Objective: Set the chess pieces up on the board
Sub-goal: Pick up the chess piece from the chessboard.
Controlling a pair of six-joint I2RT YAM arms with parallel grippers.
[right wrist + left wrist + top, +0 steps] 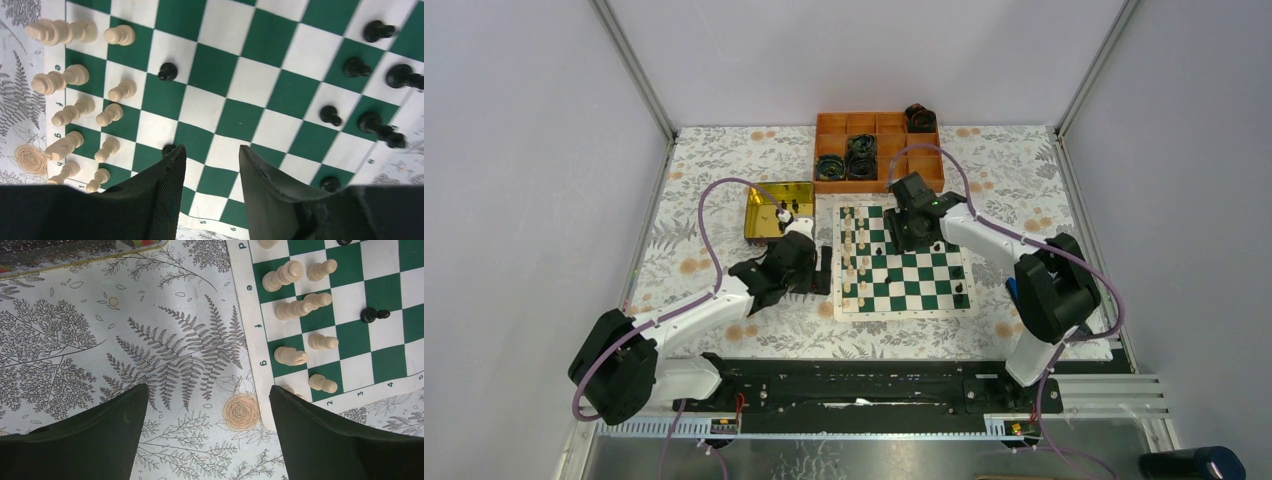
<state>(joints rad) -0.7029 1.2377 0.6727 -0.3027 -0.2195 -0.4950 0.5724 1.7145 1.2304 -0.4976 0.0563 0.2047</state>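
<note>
Above board (235, 120), right gripper (211, 150) jaws apart, empty; left gripper (208, 387) wide.

On the white border of the board (257, 342), in the left wrist view, we read the letters d, e, f and g along one edge and the numerals 2, 3, 4 and 5 along the adjoining edge. In the right wrist view we read e, f, g and h on that border, and a 6 near the bottom.
</note>
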